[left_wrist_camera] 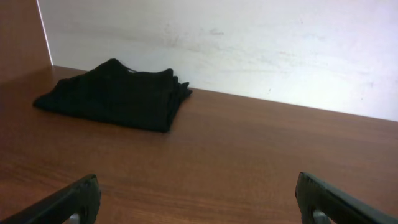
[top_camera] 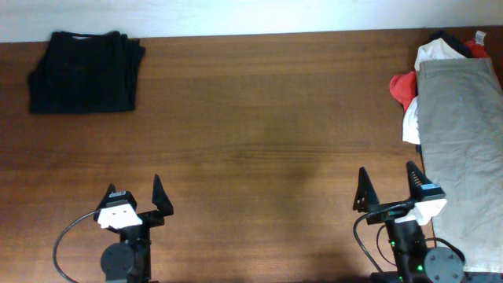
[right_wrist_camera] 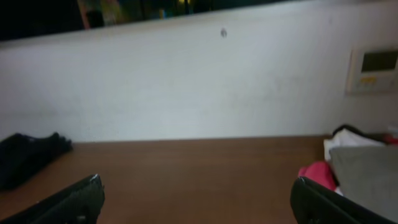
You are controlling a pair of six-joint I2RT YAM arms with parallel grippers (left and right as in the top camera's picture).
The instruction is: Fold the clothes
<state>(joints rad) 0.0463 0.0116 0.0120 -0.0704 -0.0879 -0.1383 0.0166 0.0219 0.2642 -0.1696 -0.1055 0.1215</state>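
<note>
A black garment [top_camera: 85,71] lies folded at the table's far left corner; it also shows in the left wrist view [left_wrist_camera: 118,94] and at the left edge of the right wrist view [right_wrist_camera: 28,157]. A large grey-beige garment [top_camera: 464,149] lies flat along the right edge, with red [top_camera: 403,86] and white [top_camera: 436,52] pieces beside its far end; these also show in the right wrist view [right_wrist_camera: 364,177]. My left gripper [top_camera: 134,196] is open and empty near the front edge. My right gripper [top_camera: 387,189] is open and empty, just left of the grey-beige garment.
The brown wooden table [top_camera: 259,134] ends at a white wall [left_wrist_camera: 249,43] along its far side. A wall panel [right_wrist_camera: 373,68] shows in the right wrist view.
</note>
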